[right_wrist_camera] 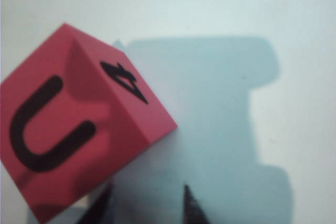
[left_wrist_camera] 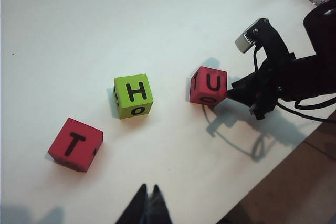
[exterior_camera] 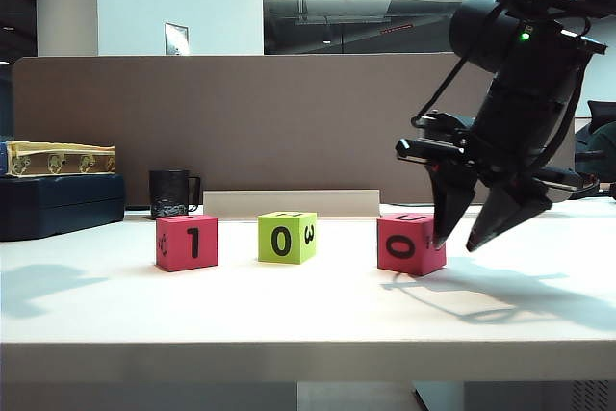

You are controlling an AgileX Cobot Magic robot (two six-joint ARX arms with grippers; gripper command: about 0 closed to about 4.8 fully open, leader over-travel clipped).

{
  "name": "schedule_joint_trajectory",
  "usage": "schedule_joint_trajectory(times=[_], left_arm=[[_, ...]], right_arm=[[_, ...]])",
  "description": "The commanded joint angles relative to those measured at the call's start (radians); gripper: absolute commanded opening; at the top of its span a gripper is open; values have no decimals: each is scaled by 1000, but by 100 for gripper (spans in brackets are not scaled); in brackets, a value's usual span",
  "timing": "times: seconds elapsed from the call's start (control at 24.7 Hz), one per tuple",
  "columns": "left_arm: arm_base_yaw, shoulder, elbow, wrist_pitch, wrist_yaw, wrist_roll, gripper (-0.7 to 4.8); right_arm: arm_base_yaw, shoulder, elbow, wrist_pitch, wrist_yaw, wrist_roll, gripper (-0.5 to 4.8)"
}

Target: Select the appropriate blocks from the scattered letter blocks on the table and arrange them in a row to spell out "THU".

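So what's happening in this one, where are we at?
Three blocks stand in a row on the table, tops reading T, H, U. The right tool sits at the U block's side with its jaws apart; one finger looks close to or against the block, which seems slightly tilted, so it appears to be closing rather than letting go. The left tool is shut, empty, hanging back from the row.

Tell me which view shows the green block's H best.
Left wrist view: the green block shows its H on the top face, sharp and unobstructed. Exterior view sees only its side faces, 0 and 3. Right wrist view misses it entirely.
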Motion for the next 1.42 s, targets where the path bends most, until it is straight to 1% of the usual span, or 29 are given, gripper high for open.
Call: schedule_joint_trajectory(times=[0.04, 0.12, 0.28, 0.37, 0.53, 0.85, 1.01, 1.42], left_arm=[[1, -3, 4, 0, 5, 1, -6], [1, -3, 4, -2, 5, 2, -6], [1, -3, 4, -3, 5, 1, -6], [1, -3, 4, -3, 5, 1, -6], [1, -3, 5, -3, 10, 0, -6], [1, -32, 6, -3, 11, -7, -6], [1, -34, 6, -20, 12, -7, -6], [1, -34, 6, -34, 11, -6, -6]], right_arm=[[3, -3, 5, 35, 2, 5, 72], [3, -2, 5, 50, -5, 4, 26], [3, 1, 5, 68, -5, 4, -4], [3, 1, 5, 78, -6, 4, -3], [3, 1, 5, 103, -43, 5, -3], [13, 19, 6, 119, -51, 11, -3], [21, 64, 12, 143, -89, 27, -3], [49, 118, 128, 129, -91, 27, -3]])
